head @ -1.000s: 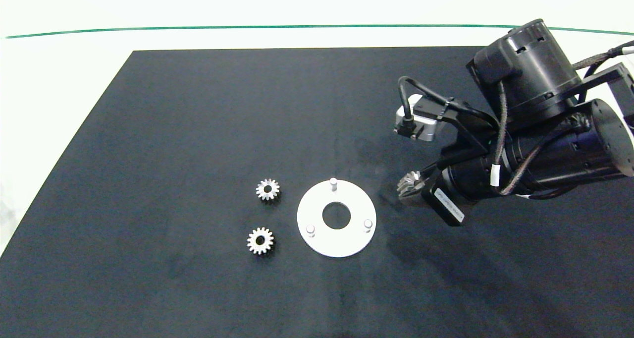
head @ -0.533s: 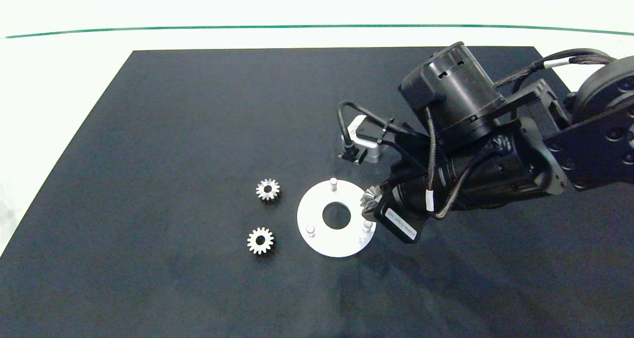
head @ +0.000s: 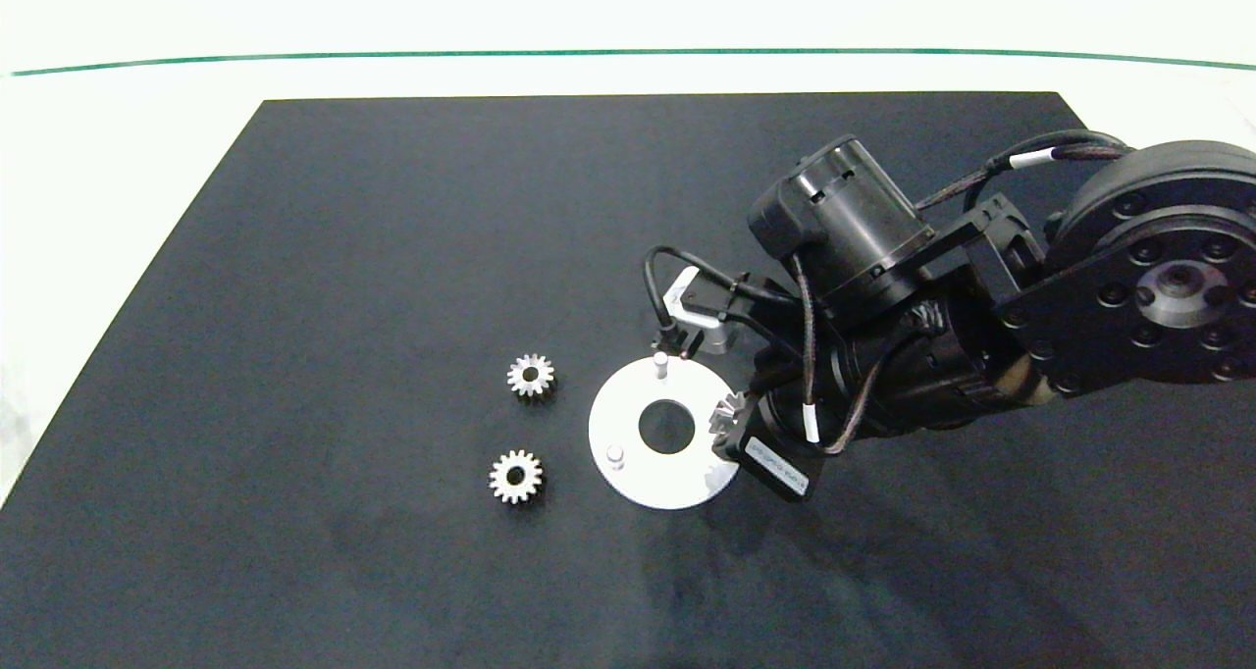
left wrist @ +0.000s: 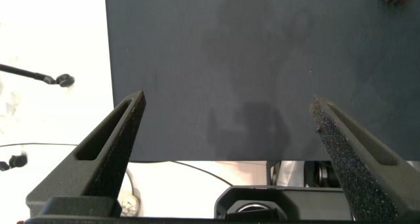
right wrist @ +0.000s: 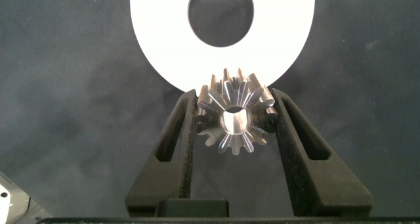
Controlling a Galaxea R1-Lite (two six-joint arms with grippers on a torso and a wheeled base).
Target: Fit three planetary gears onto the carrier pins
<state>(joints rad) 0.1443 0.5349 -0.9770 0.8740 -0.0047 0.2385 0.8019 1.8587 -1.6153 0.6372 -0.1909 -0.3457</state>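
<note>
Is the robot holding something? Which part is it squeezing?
Yes. The right gripper holds one planetary gear, its jaws pressing the toothed rim on two opposite sides, above the white disc. The left gripper is open, holding nothing.

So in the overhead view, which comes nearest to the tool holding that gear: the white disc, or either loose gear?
From the right tool:
1. White disc, directly beneath it.
2. Upper loose gear, left of the disc.
3. Lower loose gear, left of the disc, slightly farther.

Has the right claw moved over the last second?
Yes. The right claw, holding a planetary gear, moved leftward from the bare mat onto the white disc's right edge.
</note>
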